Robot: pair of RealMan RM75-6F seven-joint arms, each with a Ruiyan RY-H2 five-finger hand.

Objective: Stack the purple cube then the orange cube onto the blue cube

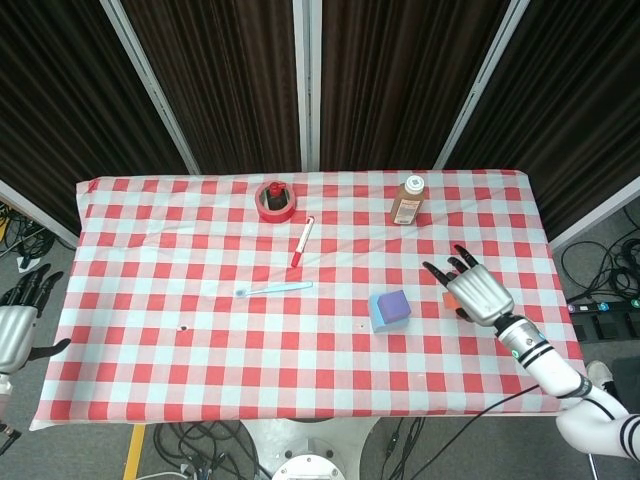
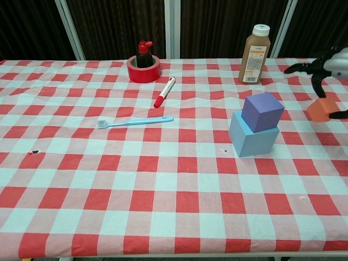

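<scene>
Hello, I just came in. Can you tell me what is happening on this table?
The robot is stacking cubes. The purple cube already sits on the blue cube. The right hand holds the orange cube in its fingers, lifted off the checkered table, to the right of the stack. The left hand hangs open beside the table's left edge, holding nothing.

Lighting is bright, even and diffuse from overhead; shadows on the checked tablecloth point(image 2: 163, 179) are short and soft. Both views are sharp, without glare. The dark curtains point(image 1: 400, 80) behind remain underexposed, with little detail.
</scene>
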